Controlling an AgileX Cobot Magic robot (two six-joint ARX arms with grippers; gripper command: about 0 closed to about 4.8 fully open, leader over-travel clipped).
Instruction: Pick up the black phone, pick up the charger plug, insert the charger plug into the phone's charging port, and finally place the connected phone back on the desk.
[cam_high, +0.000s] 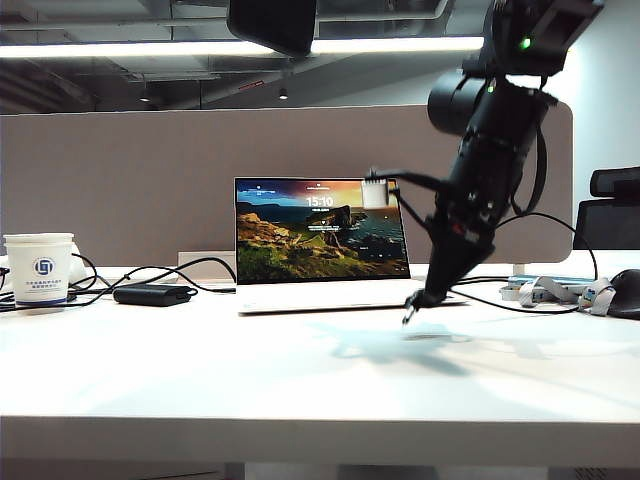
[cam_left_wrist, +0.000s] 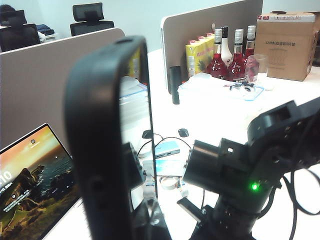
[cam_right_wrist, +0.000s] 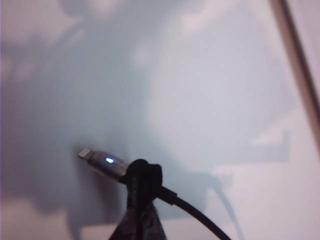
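Your left gripper (cam_left_wrist: 142, 212): clenched on phone (cam_left_wrist: 107, 140), upright between jaws | Your right gripper (cam_right_wrist: 142, 187): clenched on plug (cam_right_wrist: 102, 161), tip protruding, above desk (cam_high: 300, 380).

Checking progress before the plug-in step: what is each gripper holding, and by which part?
The right gripper pinches the charger plug behind its tip. The left gripper holds the black phone upright by its lower end.
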